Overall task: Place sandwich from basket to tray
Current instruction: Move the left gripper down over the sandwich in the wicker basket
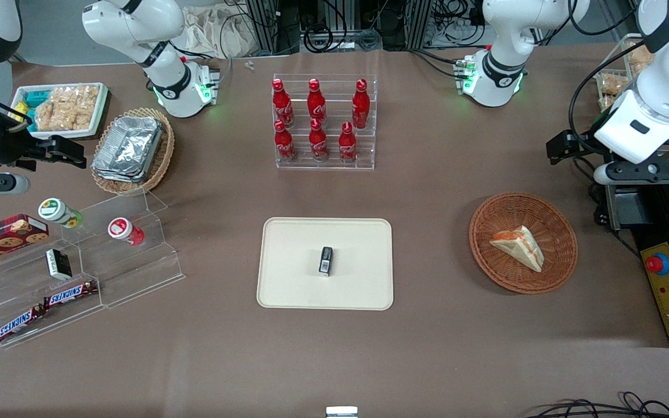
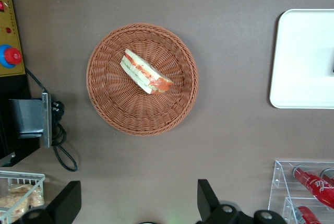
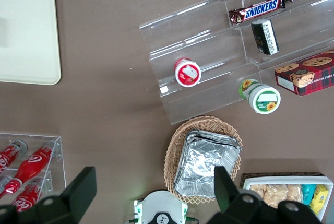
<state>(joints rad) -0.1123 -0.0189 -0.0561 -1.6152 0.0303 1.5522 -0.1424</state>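
1. The sandwich (image 1: 519, 247) lies on its crust edge in the middle of the basket (image 1: 555, 223), a stable rest for a wedge, and nothing touches it.
2. With the basket as landmark: the tray (image 1: 294, 290) lies on the tabletop (image 1: 427, 348) well apart from the basket, toward the parked arm's end. A small dark packet (image 1: 326, 260) sits at the tray's middle, so bare tray around it is likely where the sandwich should land.
3. The hand (image 2: 136, 203) hangs high above the tabletop, offset from the basket, farther from the front camera than it. Its two fingers (image 2: 209, 199) are spread wide with nothing between them, in my judgement ready to descend.
4. The sandwich's long axis runs diagonally across the basket. Its filling edge, red-orange and green, faces up in the wrist view. A grip across the two bread faces would probably suit best.
5. The task has not yet begun.
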